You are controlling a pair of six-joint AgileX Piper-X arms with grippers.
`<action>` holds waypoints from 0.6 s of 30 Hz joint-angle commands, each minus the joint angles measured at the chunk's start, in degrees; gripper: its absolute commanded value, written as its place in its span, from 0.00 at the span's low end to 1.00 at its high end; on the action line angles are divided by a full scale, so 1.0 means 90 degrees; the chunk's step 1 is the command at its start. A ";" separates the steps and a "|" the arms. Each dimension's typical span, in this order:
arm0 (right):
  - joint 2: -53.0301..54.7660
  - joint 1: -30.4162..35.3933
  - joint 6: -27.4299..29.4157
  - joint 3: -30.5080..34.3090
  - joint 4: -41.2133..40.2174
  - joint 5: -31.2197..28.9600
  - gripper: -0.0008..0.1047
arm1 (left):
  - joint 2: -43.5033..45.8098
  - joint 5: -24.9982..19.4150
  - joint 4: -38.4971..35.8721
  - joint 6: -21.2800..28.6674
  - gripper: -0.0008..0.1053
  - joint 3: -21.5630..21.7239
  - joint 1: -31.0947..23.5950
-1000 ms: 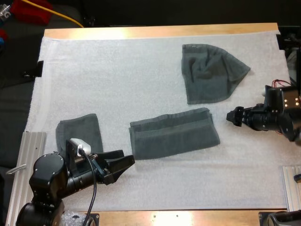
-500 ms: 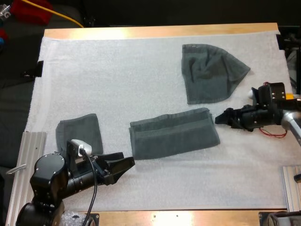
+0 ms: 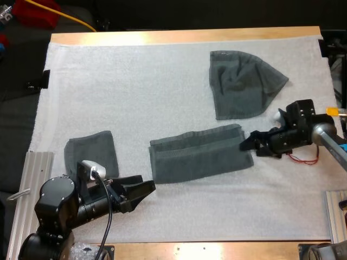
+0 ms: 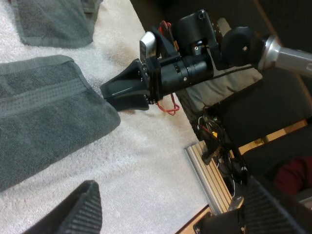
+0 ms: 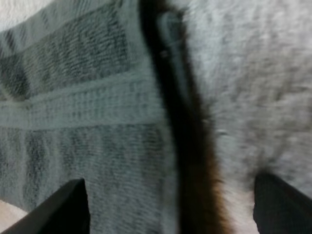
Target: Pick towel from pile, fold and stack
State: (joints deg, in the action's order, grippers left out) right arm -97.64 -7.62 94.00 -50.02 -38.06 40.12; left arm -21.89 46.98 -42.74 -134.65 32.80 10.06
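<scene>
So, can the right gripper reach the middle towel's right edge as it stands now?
Probably yes: the right gripper is open right at that edge of the middle towel, and nothing lies between them.

The wooden counter (image 3: 184, 37) carries a white mat (image 3: 135, 92) over nearly all its top. Three dark grey-green pieces lie apart on the mat: a small folded towel (image 3: 92, 153) near left, a long folded towel (image 3: 200, 156) in the middle, and a crumpled towel (image 3: 241, 86) far right.

Folded towel (image 3: 200, 154) mid-mat; crumpled towel (image 3: 241, 86) behind it; stack (image 3: 92, 151) left.
</scene>
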 commanded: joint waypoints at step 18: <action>-0.0369 -0.0905 -0.1051 -0.0016 0.0070 0.0102 0.41 | 0.0017 0.0044 0.0029 -0.0058 0.58 0.0053 -0.0011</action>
State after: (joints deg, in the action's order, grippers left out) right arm -99.98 -15.04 84.84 -51.03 -35.77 40.83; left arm -21.89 46.98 -42.74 -134.65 32.80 10.06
